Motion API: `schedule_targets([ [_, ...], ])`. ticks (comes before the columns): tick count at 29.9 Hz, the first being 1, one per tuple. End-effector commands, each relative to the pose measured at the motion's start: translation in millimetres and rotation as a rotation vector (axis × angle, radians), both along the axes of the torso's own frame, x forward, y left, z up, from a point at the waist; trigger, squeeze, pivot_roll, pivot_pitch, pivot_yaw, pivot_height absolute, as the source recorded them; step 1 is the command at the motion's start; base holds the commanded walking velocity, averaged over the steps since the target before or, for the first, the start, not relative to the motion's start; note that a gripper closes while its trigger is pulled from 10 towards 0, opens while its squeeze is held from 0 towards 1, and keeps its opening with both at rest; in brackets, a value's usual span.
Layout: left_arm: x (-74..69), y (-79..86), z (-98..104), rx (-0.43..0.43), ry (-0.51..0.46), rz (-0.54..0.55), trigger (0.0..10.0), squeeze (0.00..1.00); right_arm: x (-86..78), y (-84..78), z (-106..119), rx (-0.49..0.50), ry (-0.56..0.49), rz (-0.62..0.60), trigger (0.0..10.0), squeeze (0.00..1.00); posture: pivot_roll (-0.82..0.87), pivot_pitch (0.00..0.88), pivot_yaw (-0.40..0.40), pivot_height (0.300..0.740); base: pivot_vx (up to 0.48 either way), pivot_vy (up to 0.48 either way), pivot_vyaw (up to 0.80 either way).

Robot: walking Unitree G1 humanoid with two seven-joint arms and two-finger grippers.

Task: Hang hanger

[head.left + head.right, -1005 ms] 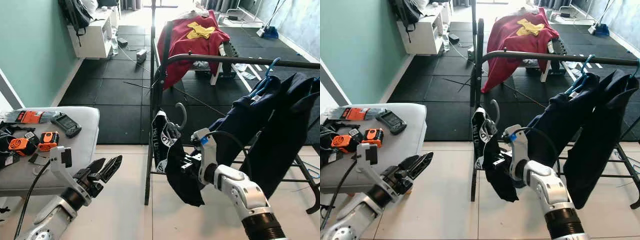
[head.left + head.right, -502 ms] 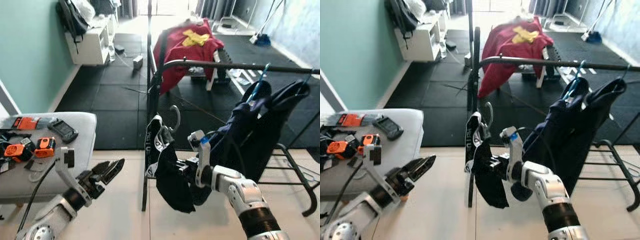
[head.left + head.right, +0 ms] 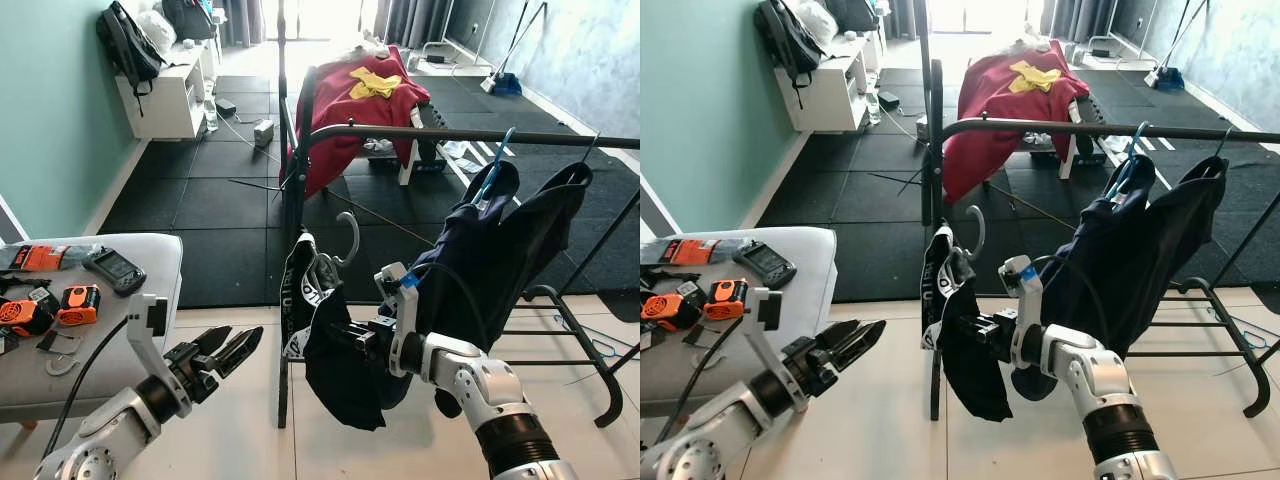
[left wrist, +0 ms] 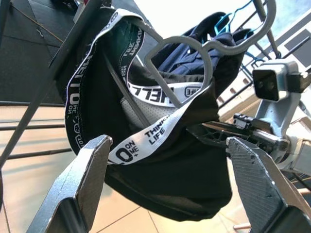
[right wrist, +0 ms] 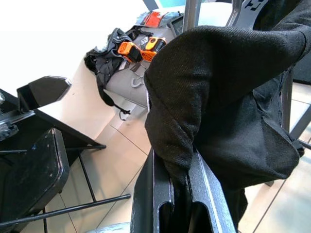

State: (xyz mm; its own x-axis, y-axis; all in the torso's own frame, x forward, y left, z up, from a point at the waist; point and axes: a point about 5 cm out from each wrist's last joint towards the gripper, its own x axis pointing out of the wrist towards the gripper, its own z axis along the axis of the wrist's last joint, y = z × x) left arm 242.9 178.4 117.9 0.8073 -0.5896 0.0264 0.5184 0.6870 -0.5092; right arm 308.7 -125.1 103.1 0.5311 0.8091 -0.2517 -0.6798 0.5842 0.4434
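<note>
Right end effector (image 3: 345, 338) is clamped on the dark cloth of a black garment (image 3: 340, 365), fingers pressed tight w/ fabric pinched between them, per the right wrist view. That garment is on a grey hanger (image 3: 335, 262), held up in front of the rack's near upright post, below the rail (image 3: 450, 134). Hanger stands roughly upright: hook (image 3: 349, 233) at top, curling over, long axis of the shoulders tilted, running toward the robot's left and down. A black-and-white lettered waistband (image 3: 293, 300) drapes off its left end.

Left end effector (image 3: 228, 350) is low, just left of the garment, fingers spread apart & pointing at it, not touching.

Further right on the rail, dark navy clothes (image 3: 505, 245) hang on a blue hanger (image 3: 492, 170). Floor near the robot is pale tile; beyond it black mats. Grey tabletop (image 3: 140, 300) at left carries orange tools (image 3: 76, 303) & a handheld device (image 3: 113, 268). Red cloth (image 3: 350, 110) at back; teal wall on the left.
</note>
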Motion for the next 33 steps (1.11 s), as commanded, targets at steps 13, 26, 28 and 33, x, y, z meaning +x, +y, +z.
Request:
schedule_targets([
  [13,14.2,-13.1,1.6,0.031,0.014,-0.087,10.0,0.0,4.2,8.3,9.5,0.046,-0.033,0.041,10.0,0.0,-0.03,0.053,-0.015,0.74,0.0,0.0,0.0],
  [26,15.5,-4.8,6.5,0.001,-0.013,-0.045,10.0,0.0,8.5,13.7,17.0,0.066,-0.04,0.073,10.0,0.0,-0.01,0.044,-0.036,0.74,0.0,0.0,0.0],
  [28,15.2,-4.3,6.8,0.001,-0.013,-0.045,10.0,0.0,8.4,14.2,17.5,0.07,-0.04,0.075,10.0,0.0,-0.01,0.044,-0.036,0.74,0.0,0.0,0.0],
  [33,10.9,-3.9,8.3,0.0,-0.013,-0.057,10.0,0.0,5.4,14.6,18.8,0.085,-0.038,0.085,10.0,0.0,-0.01,0.053,-0.031,0.74,0.0,0.0,0.0],
])
